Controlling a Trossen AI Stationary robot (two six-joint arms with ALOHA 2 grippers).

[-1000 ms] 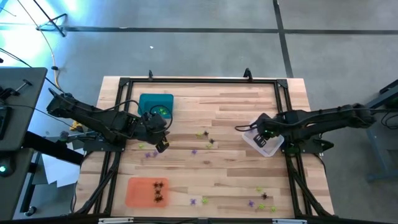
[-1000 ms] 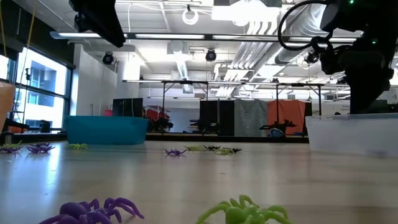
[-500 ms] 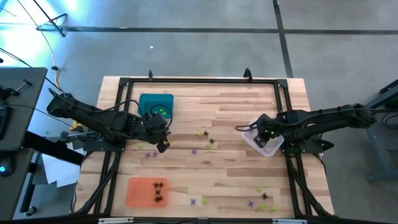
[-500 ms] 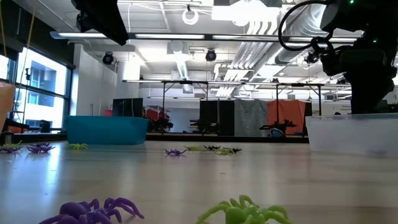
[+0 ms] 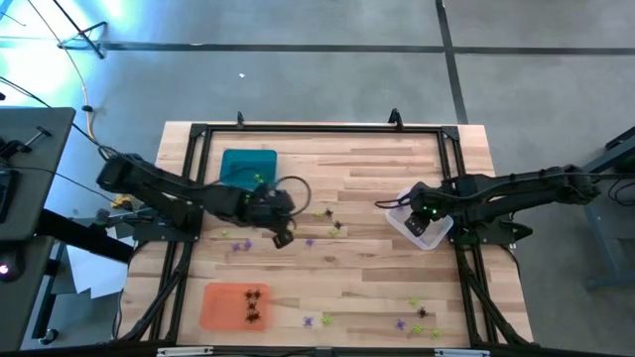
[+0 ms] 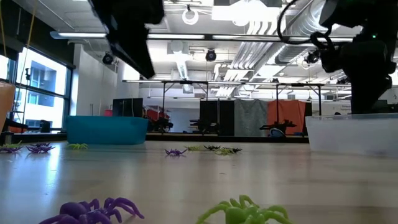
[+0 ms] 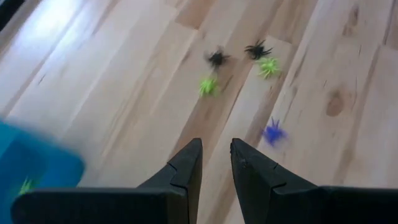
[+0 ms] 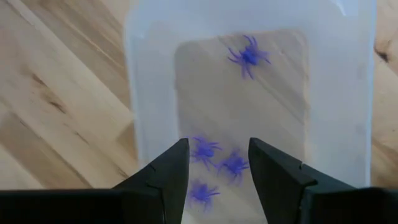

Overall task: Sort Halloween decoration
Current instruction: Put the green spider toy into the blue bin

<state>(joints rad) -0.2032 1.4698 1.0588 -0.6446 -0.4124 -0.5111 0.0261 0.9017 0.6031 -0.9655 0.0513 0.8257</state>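
Wooden-planked bench (image 5: pixel 367 188) inside a black frame, under bright workshop lighting, carries the whole job. Right gripper (image 8: pixel 217 163) hangs directly over the clear tray (image 8: pixel 149 74) near the bench's right edge, jaws partly open and empty; four purple spiders (image 8: pixel 249 56) lie inside the tray beneath it. Left gripper (image 7: pixel 216 163) is held above the bench between the teal tray (image 5: pixel 248 165) and the bench centre, jaws parted by a narrow gap with nothing between them, pointed towards a loose cluster of spiders (image 7: pixel 209 85) in black, yellow-green and purple lying apart from one another on the wood. Yellow-green pieces show in the teal tray, and black spiders (image 5: pixel 253 305) sit in the orange tray (image 5: pixel 220 305) at the front left. More loose pieces lie beside the left arm, at the front edge and towards the front right corner, so sorting appears partly done. Handling judgement: the pieces look very light, thin-legged and of hard, slick plastic, likely to skate or flip if nudged; the sound hold is across the small body, jaws coming straight down, since a leg grip would probably bend or slip. No brand, label or legible writing is visible on trays, pieces or arms.
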